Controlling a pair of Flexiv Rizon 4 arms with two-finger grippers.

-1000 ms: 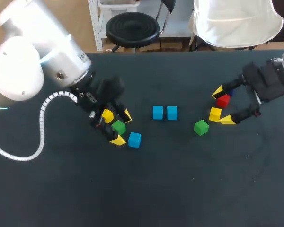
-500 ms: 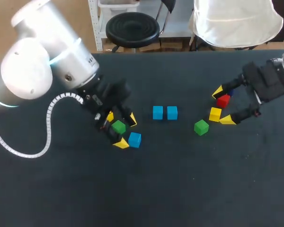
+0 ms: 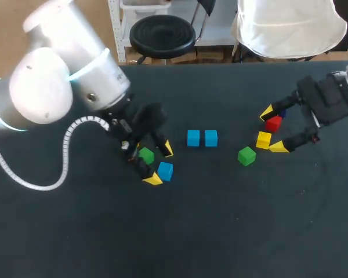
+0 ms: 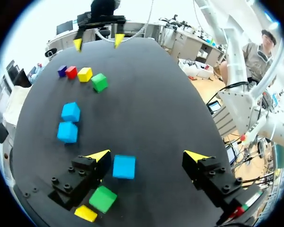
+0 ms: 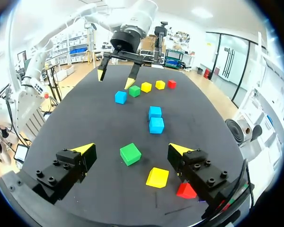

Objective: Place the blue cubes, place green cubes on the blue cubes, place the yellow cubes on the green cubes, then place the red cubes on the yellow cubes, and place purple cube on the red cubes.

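Left gripper (image 3: 160, 164): released, grasps nothing, hangs left of the two small blue cubes (image 3: 194, 138) standing side by side, with a third blue cube (image 3: 165, 171) between its fingers and a small green cube (image 3: 145, 154) just beside. Right gripper (image 3: 272, 130): also released, hangs right of that pair, close to a small red cube (image 3: 273, 123) and a yellow cube (image 3: 264, 139); second green cube (image 3: 246, 156) nearer the pair
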